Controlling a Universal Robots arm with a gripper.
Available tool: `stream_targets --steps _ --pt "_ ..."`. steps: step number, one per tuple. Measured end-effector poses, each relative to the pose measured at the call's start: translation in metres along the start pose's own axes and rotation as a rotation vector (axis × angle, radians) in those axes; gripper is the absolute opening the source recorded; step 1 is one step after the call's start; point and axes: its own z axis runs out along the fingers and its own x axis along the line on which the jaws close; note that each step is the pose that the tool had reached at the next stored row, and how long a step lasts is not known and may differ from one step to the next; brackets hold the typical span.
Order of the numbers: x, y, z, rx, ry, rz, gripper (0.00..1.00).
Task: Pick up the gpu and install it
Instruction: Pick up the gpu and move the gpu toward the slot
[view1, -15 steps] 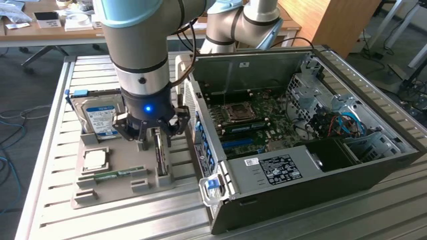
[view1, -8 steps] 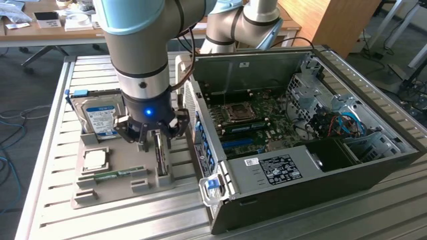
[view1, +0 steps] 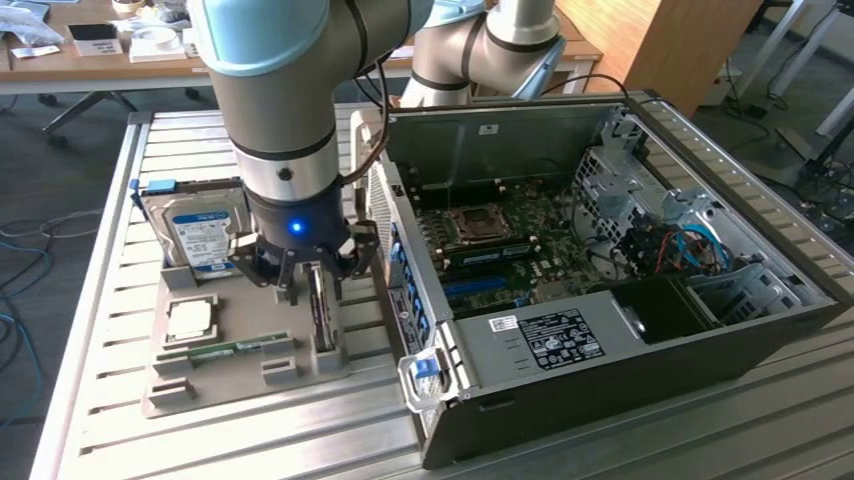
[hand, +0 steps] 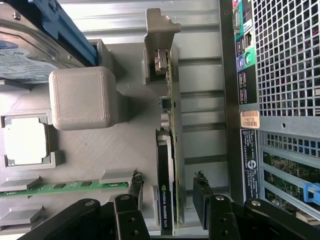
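The gpu (view1: 324, 312) stands on its long edge in a slot of the grey holder tray (view1: 220, 395), beside the open computer case (view1: 601, 300). In the wrist view the gpu (hand: 166, 150) is a thin card with a black shroud and a metal bracket at its far end. My gripper (view1: 315, 272) is low over it and open. Its two black fingers (hand: 135, 192) stand one on each side of the card, with a small gap on both sides. My gripper (hand: 168, 177) holds nothing.
The tray also holds a silver hard drive (view1: 200, 238), a square processor (view1: 191, 318) and a green memory stick (view1: 227, 350). A grey block (hand: 82, 97) rises beside the card. The case's perforated rear wall (hand: 285, 60) is close by. The motherboard (view1: 487, 250) lies exposed inside the case.
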Motion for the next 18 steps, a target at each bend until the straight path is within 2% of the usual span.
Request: stream_targets --steps 6,18 --pt "0.001 0.0061 0.0031 0.0005 -0.0002 0.008 0.53" --pt "0.001 0.0058 0.0149 0.0005 -0.0004 0.009 0.53"
